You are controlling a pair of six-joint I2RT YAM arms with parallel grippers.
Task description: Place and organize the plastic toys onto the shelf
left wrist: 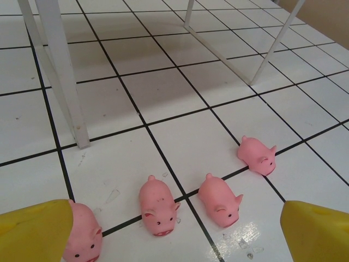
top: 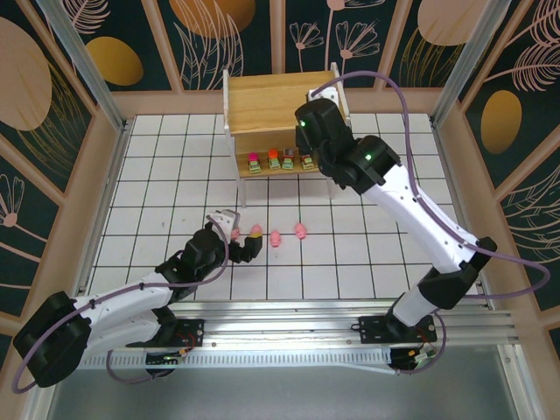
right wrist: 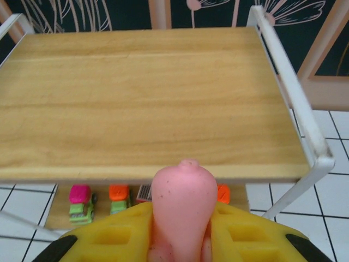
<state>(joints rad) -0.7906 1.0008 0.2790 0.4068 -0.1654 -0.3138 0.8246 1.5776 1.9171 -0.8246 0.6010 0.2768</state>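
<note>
The shelf [top: 271,101] stands at 12 o'clock on the tiled bench [top: 175,175]. On its lower board five blocky toys [right wrist: 80,203] sit in a row, most topped magenta, orange or red.

The right claw [right wrist: 182,243] is clenched on a pink pig [right wrist: 184,196], with its yellow fingers [right wrist: 112,240] pressed against both of the pig's flanks. In the top view this arm reaches over the shelf's 4 o'clock corner. Its own camera shows the pig held just in front of the top board's near edge, above the blocky row.

The left claw [left wrist: 174,234] is released, with its jaws spread wide, and hangs low over the bench at about 7 o'clock from the shelf. Before it four pink pigs [left wrist: 157,206] lie on the tiles in a loose line running toward 3 o'clock. The first is partly hidden behind the left finger [left wrist: 32,232]; the last is a little apart from the others. All four lie in front of the shelf's white legs [left wrist: 62,71].
</note>
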